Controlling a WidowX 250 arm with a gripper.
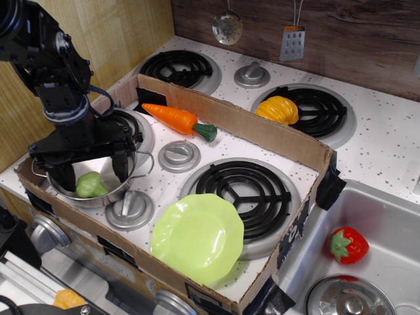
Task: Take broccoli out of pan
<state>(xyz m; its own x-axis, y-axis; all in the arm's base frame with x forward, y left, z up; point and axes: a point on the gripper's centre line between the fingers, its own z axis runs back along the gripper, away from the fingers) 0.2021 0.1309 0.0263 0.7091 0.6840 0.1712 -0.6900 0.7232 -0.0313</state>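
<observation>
The light-green broccoli (90, 185) lies in the shiny steel pan (133, 178) at the front left of the toy stove. My black gripper (92, 173) has come down into the pan and is open. One finger (63, 176) stands left of the broccoli and the other (122, 165) to its right, so they straddle it. I cannot tell whether the fingers touch it. The arm hides the back of the pan.
A cardboard box wall (262, 131) rings the stove front. An orange carrot (172, 118) lies behind the pan, and a light-green plate (197, 237) lies at front centre. Grey knobs (178, 156) sit beside the pan. A yellow squash (277, 109) is on the back burner, and a strawberry (348, 244) is in the sink.
</observation>
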